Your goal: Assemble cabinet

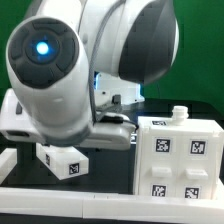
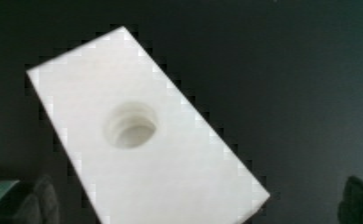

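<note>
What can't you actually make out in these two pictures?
Gripper: hidden by the arm in the exterior view; only dark blurs in the wrist view, so open or shut is unclear.
Cabinet: cut off by the exterior view's right edge.
White panel: blurred in the wrist view, running off the picture's edge.

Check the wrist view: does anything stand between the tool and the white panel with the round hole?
Nothing visible does. The white panel lies bare on the dark table, its round hole uncovered, directly before the open tool.
</note>
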Robot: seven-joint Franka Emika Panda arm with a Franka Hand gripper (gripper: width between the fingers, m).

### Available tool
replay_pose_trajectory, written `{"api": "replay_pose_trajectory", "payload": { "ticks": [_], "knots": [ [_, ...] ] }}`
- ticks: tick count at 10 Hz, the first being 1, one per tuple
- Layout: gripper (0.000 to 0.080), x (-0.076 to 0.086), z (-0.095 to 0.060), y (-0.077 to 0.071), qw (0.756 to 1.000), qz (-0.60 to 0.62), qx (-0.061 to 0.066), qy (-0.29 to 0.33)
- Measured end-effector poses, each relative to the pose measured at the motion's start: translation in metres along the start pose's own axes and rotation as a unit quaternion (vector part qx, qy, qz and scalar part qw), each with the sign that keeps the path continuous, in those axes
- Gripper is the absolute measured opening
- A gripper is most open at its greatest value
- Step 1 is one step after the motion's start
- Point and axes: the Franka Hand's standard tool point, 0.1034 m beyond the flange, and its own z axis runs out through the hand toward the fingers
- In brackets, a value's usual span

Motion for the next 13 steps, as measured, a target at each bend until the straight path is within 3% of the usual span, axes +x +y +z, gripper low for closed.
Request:
{"api": "replay_pose_trajectory", "payload": {
  "ticks": [5, 10, 13],
  "knots": [
    [0.0797, 0.004, 0.010, 0.013, 1.000, 0.009, 0.008, -0.004],
    [0.0797, 0.003, 0.039, 0.009, 0.998, 0.049, 0.012, -0.043],
    [0.0797, 0.001, 0.039, 0.009, 0.997, 0.049, 0.012, -0.052]
  ]
}}
